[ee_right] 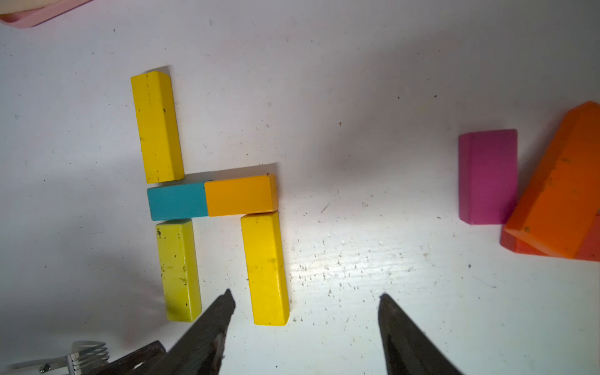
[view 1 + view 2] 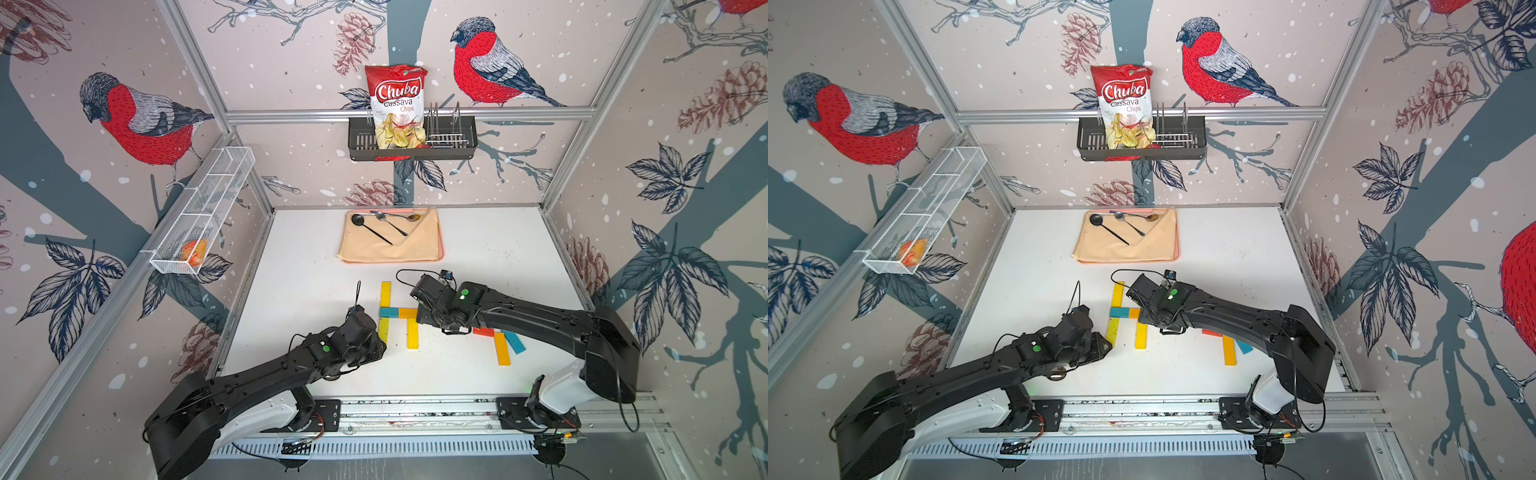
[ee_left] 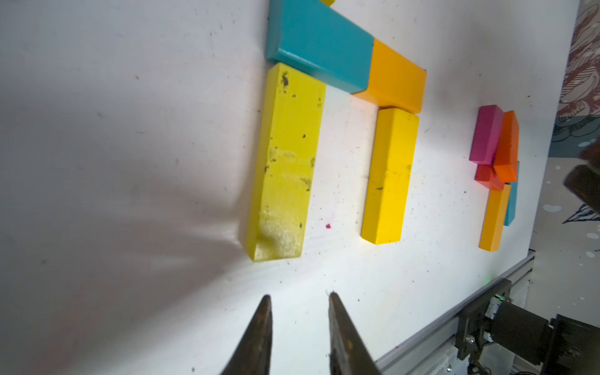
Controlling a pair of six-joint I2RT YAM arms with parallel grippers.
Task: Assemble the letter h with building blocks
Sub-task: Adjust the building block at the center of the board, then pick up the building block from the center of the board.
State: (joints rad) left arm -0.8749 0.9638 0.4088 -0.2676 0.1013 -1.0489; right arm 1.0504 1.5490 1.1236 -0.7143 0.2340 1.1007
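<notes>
Top views both show the blocks forming an h mid-worktop, with spare blocks near on the right. Left wrist view: the left end effector is slightly parted and empty, just short of the greenish block; I would back straight off without nudging it. Right wrist view: the right end effector gapes empty by the yellow leg; the near edge offers open room.

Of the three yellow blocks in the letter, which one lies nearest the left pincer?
The scuffed greenish-yellow block, just below the teal block and right ahead of the left pincer. The other two are a cleaner, warmer yellow and lie farther off.
</notes>
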